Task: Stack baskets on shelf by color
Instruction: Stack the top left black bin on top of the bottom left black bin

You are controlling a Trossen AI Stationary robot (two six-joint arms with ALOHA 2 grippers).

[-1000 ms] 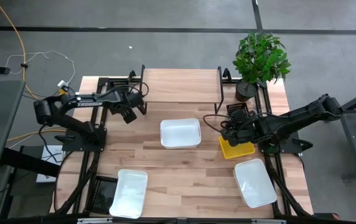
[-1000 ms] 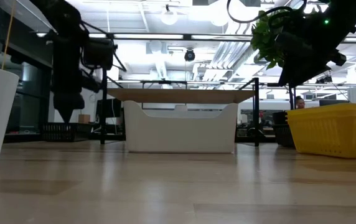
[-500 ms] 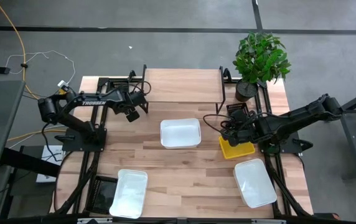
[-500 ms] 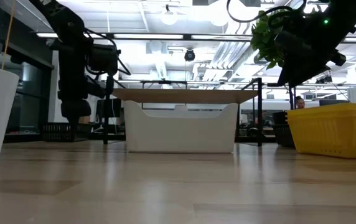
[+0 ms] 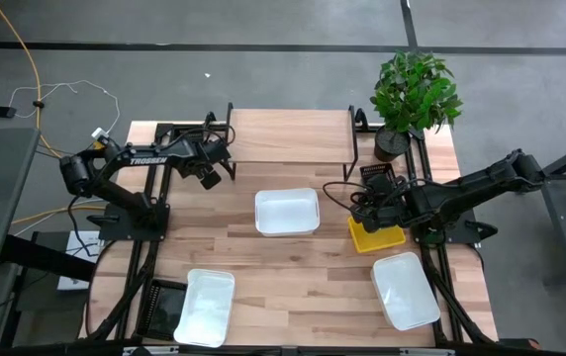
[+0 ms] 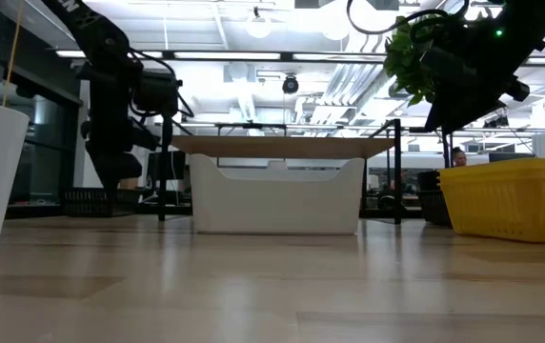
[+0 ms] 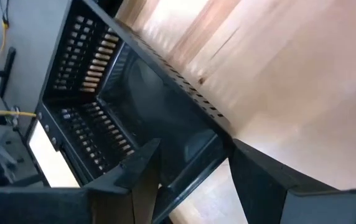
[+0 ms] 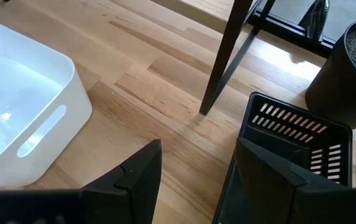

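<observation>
A black slotted basket (image 7: 103,81) sits on the table left of the shelf (image 5: 289,136). My left gripper (image 7: 190,149) hangs open just over its near corner, one finger on each side of the wall. My right gripper (image 8: 196,146) is open above the table, between the middle white basket (image 5: 286,212) and a second black basket (image 8: 296,143) by the shelf's right leg. A yellow basket (image 5: 375,237) rests on the table under the right arm. Two more white baskets (image 5: 207,305) (image 5: 404,289) lie near the front edge. My left gripper straddles the near wall (image 7: 193,158) of the black basket, slanting down from above. Whether the fingers touch the wall, I cannot tell.
A potted plant (image 5: 412,94) stands at the far right corner, beside the shelf. Another black basket (image 5: 162,297) lies at the front left, next to a white one. Bare wood shows in the table's middle front.
My left gripper has moved a little toward the far edge and the shelf's left legs, and it has sunk toward the black basket there.
</observation>
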